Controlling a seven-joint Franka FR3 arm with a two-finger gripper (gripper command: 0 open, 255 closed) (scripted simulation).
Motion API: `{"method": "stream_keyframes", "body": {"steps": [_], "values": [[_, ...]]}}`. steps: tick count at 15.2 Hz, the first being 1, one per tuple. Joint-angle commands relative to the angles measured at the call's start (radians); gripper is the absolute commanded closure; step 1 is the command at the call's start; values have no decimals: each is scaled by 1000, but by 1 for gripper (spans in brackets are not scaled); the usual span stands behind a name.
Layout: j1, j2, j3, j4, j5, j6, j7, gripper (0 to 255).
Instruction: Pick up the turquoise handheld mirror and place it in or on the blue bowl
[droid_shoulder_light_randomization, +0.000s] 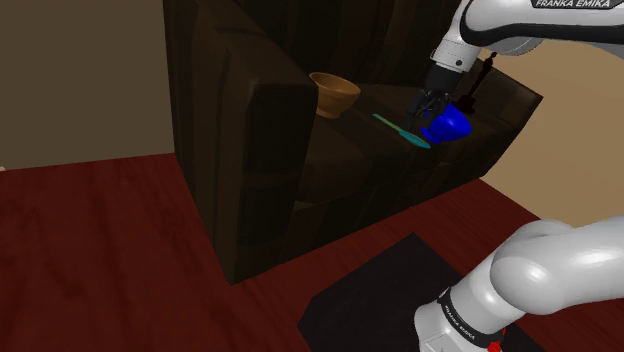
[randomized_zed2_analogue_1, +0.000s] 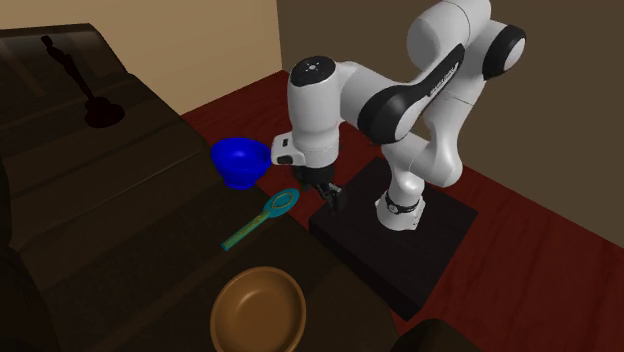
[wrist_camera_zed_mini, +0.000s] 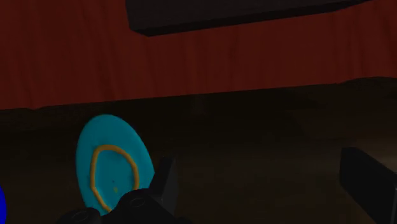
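The turquoise handheld mirror (randomized_zed2_analogue_1: 281, 202) lies flat on the dark brown sofa (randomized_zed2_analogue_1: 120, 200), its round head with an orange ring toward the stand and its thin handle pointing at the brown bowl. The blue bowl (randomized_zed2_analogue_1: 241, 160) stands upright just beside the mirror's head. My gripper (randomized_zed2_analogue_1: 328, 195) hangs open low over the sofa's edge, close beside the head. In the wrist view the mirror head (wrist_camera_zed_mini: 111, 162) lies just outside one finger (wrist_camera_zed_mini: 167, 184), and nothing sits between the fingers. From the shoulder view the gripper (droid_shoulder_light_randomization: 425, 105) hovers above the mirror (droid_shoulder_light_randomization: 400, 132) and the blue bowl (droid_shoulder_light_randomization: 447, 124).
A brown bowl (randomized_zed2_analogue_1: 259, 311) stands on the sofa past the mirror's handle. A dark figurine (randomized_zed2_analogue_1: 75, 75) stands farther back beyond the blue bowl. The black stand (randomized_zed2_analogue_1: 395, 240) sits on the red-brown floor (droid_shoulder_light_randomization: 100, 260) right beside the sofa's edge.
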Motion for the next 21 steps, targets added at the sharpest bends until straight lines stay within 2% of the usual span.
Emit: {"method": "stream_keyframes", "body": {"steps": [1, 6, 11, 18, 21], "values": [[-4, 69, -28, 45, -3, 24, -34, 0], [-15, 247, -97, 176, 9, 68, -125, 0], [-32, 430, -153, 332, 51, 87, -217, 0], [-33, 439, -153, 247, 53, 180, -219, 0], [-33, 440, -153, 240, 54, 188, -219, 0]]}}
